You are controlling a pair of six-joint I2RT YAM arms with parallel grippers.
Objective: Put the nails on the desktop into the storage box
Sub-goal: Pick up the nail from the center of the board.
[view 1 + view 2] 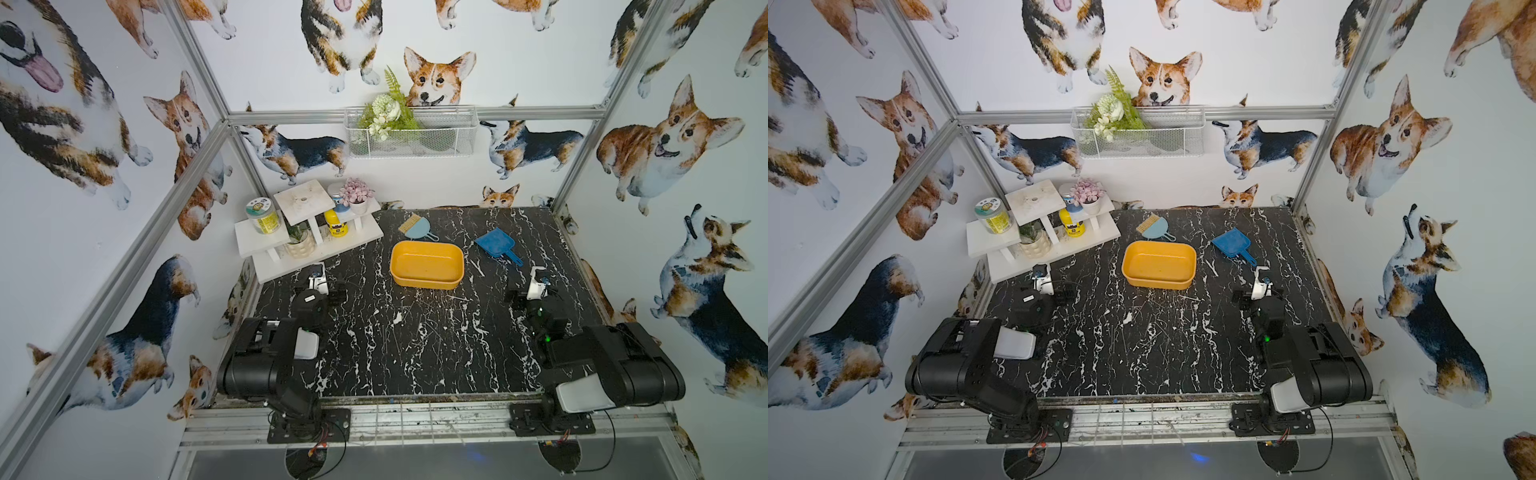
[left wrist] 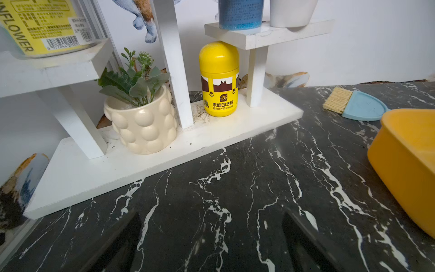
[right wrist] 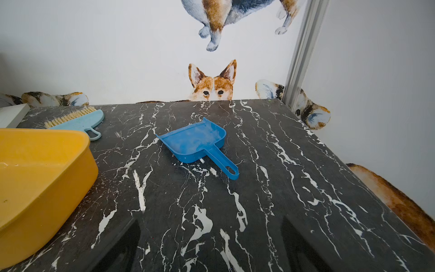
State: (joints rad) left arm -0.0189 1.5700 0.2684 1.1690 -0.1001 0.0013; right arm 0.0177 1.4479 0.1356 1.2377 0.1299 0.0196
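We are logging the nails lying scattered on the desktop, mostly at 6 o'clock from the storage box. The blue dustpan is sitting at 2 o'clock, the brush at 12 and the white shelf at 10. The left gripper is hanging at 8 o'clock and the right gripper at 4, both with jaws spread wide, holding nothing.

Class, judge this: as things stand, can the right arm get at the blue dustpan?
Probably yes. The right end effector is open and faces the blue dustpan across bare desktop; nothing stands between them, and the storage box sits off to one side.
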